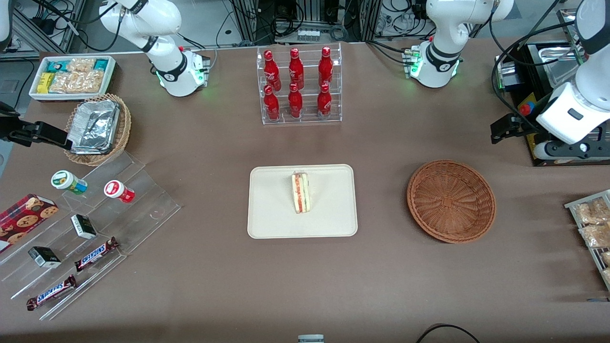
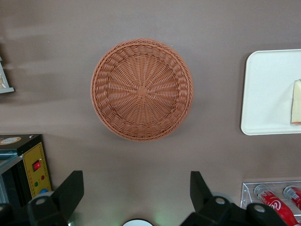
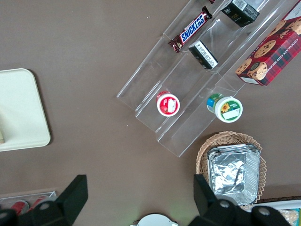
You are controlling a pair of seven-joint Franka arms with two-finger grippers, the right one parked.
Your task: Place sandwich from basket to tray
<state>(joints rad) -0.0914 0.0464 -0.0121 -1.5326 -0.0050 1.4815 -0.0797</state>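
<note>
Front view has the sandwich point(image 1: 300, 192) lying in the middle of the cream tray point(image 1: 267, 224), with the wicker basket point(image 1: 451, 201) sitting beside it on the table point(image 1: 333, 286), toward the working arm's end. Left wrist view shows the gripper point(image 2: 136, 197) up over the table near the basket, jaws spread wide, holding nothing.

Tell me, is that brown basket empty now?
Empty: the basket shows only bare weave. The sandwich lies on the tray. The open gripper hovers above the basket.

Front view overlooks the table; both wrist views face down, sharing the tray point(image 1: 267, 214).
</note>
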